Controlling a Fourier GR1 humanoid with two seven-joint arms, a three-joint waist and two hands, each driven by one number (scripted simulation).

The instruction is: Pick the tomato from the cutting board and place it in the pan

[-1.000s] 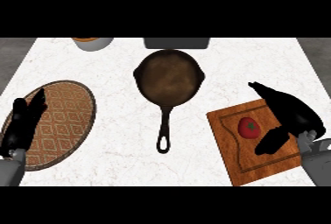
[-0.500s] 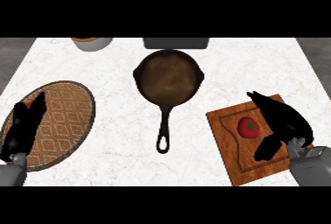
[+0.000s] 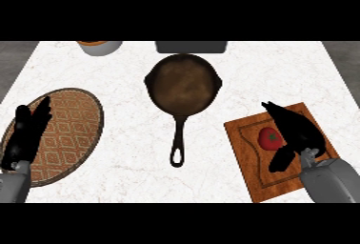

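Right hand point(image 3: 299, 135) beside the tomato point(image 3: 268, 138) on the cutting board point(image 3: 246, 164).
The tomato lies just left of the palm, its right edge hidden by it; fingers straight, thumb held apart, pinching nothing. The pan point(image 3: 184, 83) sits well apart, mid-counter.

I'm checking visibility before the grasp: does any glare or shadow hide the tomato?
Head view: light is even, no glare on the counter; no shadow hides the tomato, but the right hand overlaps its right edge; the rest shows red on the board.
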